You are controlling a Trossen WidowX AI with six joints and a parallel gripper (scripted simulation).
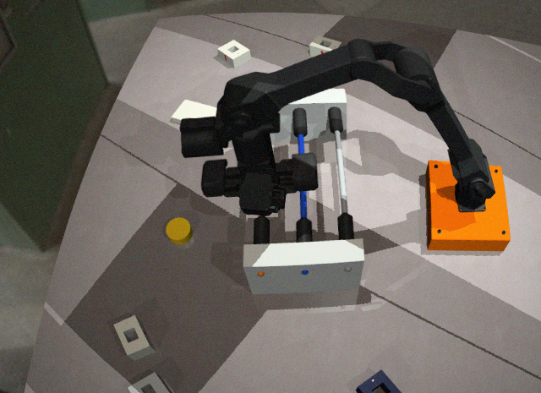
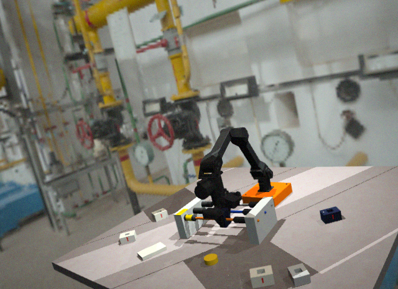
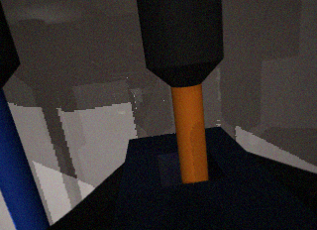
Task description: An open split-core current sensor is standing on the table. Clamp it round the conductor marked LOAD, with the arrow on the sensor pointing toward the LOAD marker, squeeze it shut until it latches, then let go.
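Note:
A dark navy sensor (image 3: 149, 205) sits around the orange conductor (image 3: 190, 126) (image 2: 205, 218) in the wrist view. My gripper (image 1: 259, 192) (image 2: 221, 216) is shut on the sensor from both sides, between the two end blocks. The orange conductor passes into the sensor's opening. A yellow band (image 2: 189, 217) is on the orange conductor's far end, beside a yellow label (image 2: 183, 211) on the block; its lettering is too small to read. The sensor's arrow and latch are hidden, so its direction and whether it is latched cannot be told.
The blue conductor (image 1: 303, 205) (image 3: 17, 180) and white conductor (image 1: 341, 171) run alongside, between the near end block (image 1: 301, 280) and far end block (image 1: 323, 97). A yellow disc (image 1: 178, 230), a pale wedge (image 2: 152, 251), several pale blocks and a navy block (image 2: 331, 216) stand around.

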